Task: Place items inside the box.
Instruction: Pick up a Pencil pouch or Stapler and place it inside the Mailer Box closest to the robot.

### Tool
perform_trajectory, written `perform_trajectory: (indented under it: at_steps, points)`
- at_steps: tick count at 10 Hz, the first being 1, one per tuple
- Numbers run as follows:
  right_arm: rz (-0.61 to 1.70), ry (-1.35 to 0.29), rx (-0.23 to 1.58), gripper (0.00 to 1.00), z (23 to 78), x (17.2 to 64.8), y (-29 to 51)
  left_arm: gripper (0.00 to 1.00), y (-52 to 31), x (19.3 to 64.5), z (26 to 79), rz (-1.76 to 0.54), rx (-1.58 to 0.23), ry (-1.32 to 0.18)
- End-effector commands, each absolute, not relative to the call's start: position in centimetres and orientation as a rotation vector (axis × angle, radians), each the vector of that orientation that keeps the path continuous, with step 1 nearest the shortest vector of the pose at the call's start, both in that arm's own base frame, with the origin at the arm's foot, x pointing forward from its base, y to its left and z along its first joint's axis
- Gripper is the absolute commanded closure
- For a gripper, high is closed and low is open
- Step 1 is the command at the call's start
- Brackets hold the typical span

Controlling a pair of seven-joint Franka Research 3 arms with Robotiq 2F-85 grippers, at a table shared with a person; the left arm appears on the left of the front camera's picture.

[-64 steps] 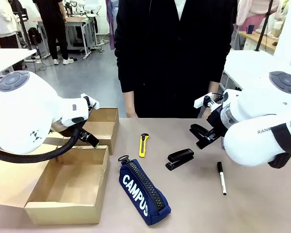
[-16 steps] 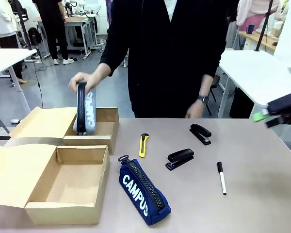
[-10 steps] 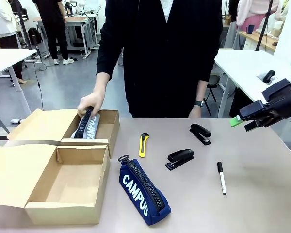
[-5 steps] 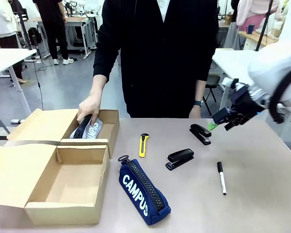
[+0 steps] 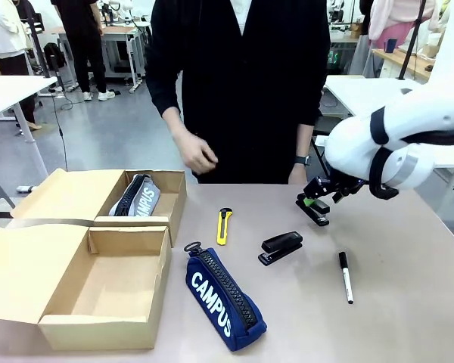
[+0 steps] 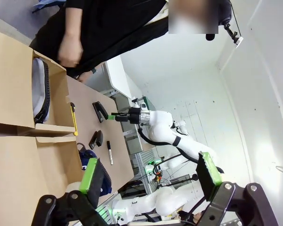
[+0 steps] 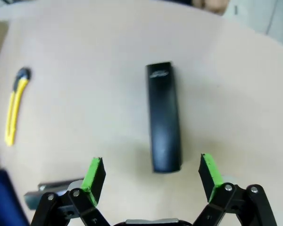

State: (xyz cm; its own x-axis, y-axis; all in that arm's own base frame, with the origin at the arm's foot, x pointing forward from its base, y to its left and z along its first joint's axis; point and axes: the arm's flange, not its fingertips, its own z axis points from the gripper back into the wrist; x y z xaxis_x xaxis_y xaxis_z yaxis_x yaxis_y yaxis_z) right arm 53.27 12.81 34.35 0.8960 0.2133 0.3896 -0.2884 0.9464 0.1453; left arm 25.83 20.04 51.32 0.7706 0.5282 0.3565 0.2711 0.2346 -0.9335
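The box (image 5: 98, 333) sits open on the table (image 5: 408, 302), lid flap folded out to its left and its bare floor showing. Touching its back wall is a far box (image 5: 174, 204) with a grey case (image 5: 136, 198) lying inside. Just right of the box, the CAMPUS case (image 5: 223, 299) lies at a slant, zip upward. Right of the box and a little farther back lies the knife (image 5: 224, 224), then the stapler (image 5: 281, 247), and beyond that, well apart from the box, the marker (image 5: 346, 277).

Farthest from the box toward the back right, the far stapler (image 5: 313, 210) lies flat. The right gripper (image 5: 319, 197) hangs low over it with its fingers spread wide. In the right wrist view the far stapler (image 7: 163, 117) lies lengthwise between the green pads (image 7: 94, 173), touching neither (its near end is level with the pad tips).

The left gripper (image 6: 150, 172) is also spread wide, nothing between its fingers. The person's hand (image 5: 197, 153) is loosely curled in the air behind the far box.
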Motion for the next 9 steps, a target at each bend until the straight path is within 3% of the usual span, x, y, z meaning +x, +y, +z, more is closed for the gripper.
perform_trajectory:
  at_steps: [1,9]
  points:
    - [0.214,-0.401,0.117,0.0,33.9,54.9,13.3,0.0,20.0,25.9,51.5,0.183,-1.365,-0.75]
    - [0.248,-0.359,0.098,0.0,30.5,57.8,14.3,0.0,20.0,25.9,51.5,0.183,-1.365,-0.75]
